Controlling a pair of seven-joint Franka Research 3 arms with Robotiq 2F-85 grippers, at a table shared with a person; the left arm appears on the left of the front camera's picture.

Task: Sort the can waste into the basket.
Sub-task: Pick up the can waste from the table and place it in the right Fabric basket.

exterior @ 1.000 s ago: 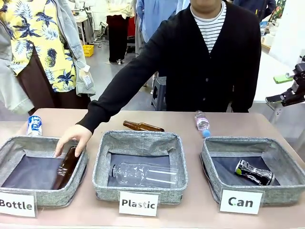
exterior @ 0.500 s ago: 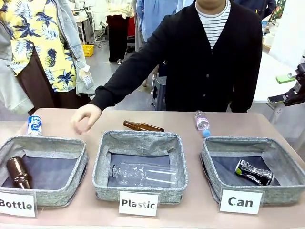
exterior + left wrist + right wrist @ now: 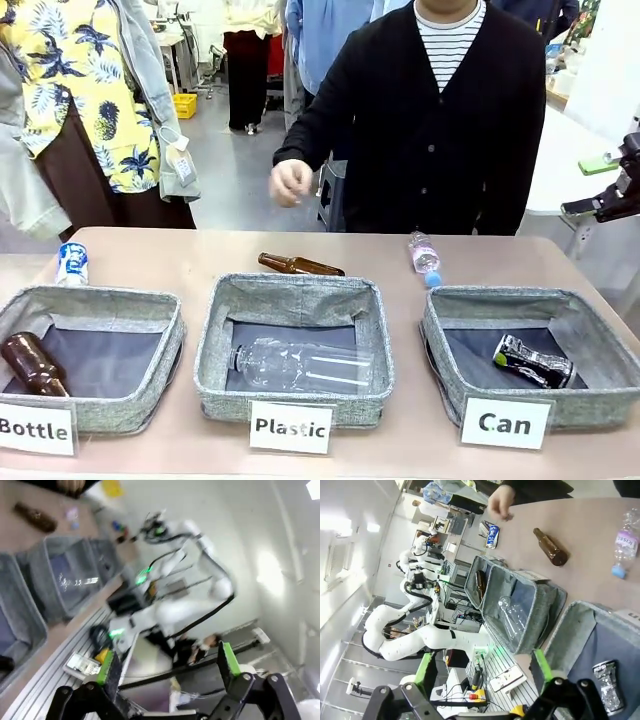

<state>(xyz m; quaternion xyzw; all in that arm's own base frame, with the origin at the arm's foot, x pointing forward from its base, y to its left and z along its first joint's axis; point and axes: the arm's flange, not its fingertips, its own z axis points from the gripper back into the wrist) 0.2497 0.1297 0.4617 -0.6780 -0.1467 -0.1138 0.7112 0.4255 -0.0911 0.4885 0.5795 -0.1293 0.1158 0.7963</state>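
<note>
Left claw (image 3: 167,664), right claw (image 3: 482,671) agape; two cans (image 3: 534,361) (image 3: 72,263).

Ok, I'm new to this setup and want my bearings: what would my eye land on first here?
Three grey fabric bins line the near edge: the Bottle bin, the Plastic bin and the Can bin. A crushed can lies in the Can bin at the right, while a blue and white can sits on the table behind the Bottle bin, far left. Across the table, a person's hand is raised above it.
</note>
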